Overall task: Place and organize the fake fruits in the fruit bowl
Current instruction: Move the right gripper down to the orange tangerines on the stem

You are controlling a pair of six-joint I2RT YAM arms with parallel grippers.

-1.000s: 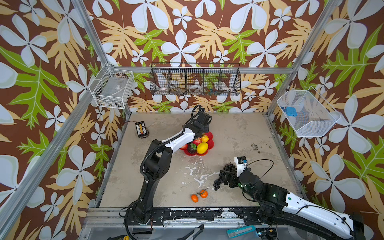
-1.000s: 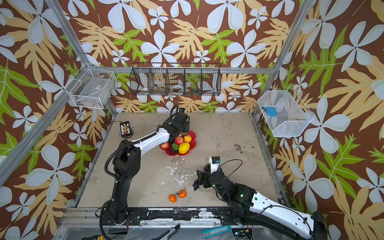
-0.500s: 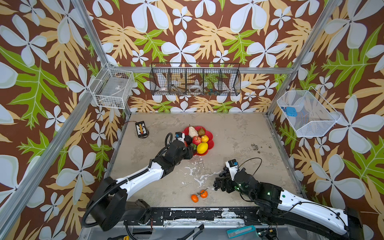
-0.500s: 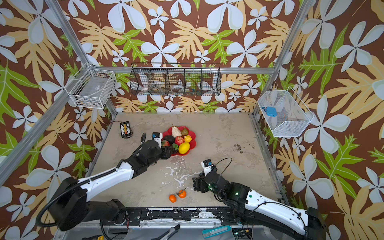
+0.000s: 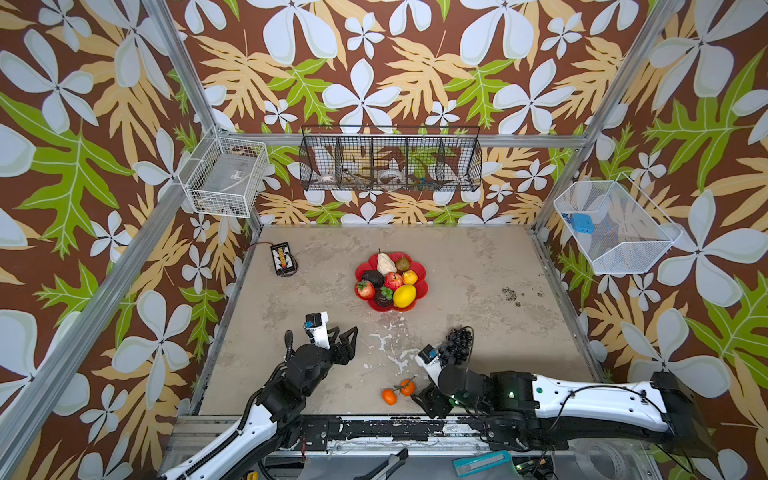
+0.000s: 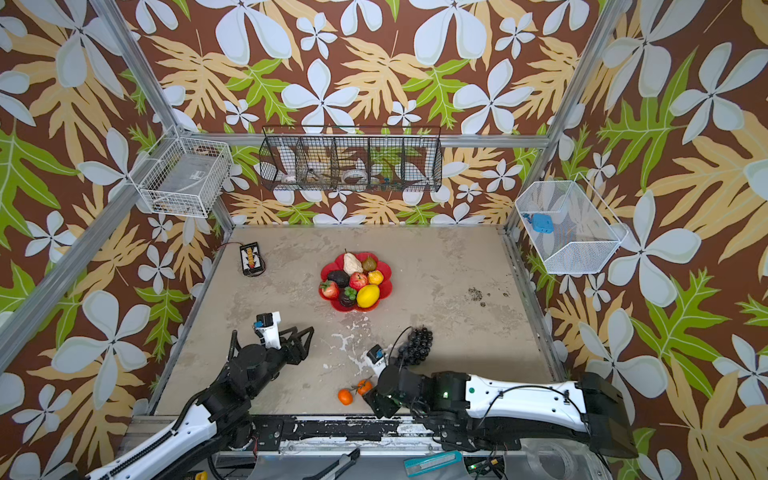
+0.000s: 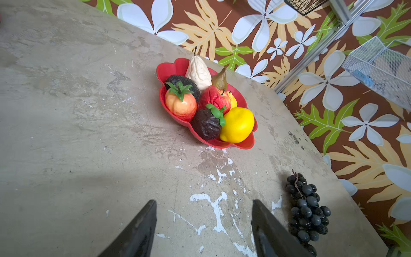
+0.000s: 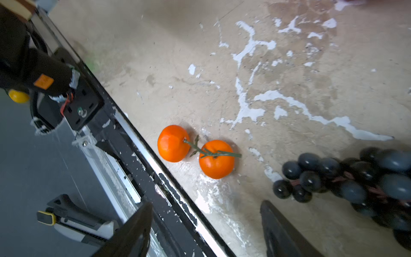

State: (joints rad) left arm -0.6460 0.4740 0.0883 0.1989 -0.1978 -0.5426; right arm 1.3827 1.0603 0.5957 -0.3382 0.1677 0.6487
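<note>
Worn tabletop (image 5: 478, 257), grape bunch (image 5: 457, 343) stem rearward

We logged a worn beige bench (image 5: 457, 266) with white chipped patches (image 5: 384, 340). Directly on it: red fruit bowl (image 5: 422, 287) mid-bench, grape bunch (image 5: 458, 345) nearer front, two oranges (image 5: 407, 387) by the front edge, black box (image 5: 282, 258) far-left, dark specks (image 5: 509, 294) right.

Bare table (image 5: 478, 266) runs wide along the right and back edges — the fruit bowl (image 7: 245, 144) blocks the middle, while the grape bunch (image 5: 459, 343) and two oranges (image 5: 407, 387) crowd the front edge.
</note>
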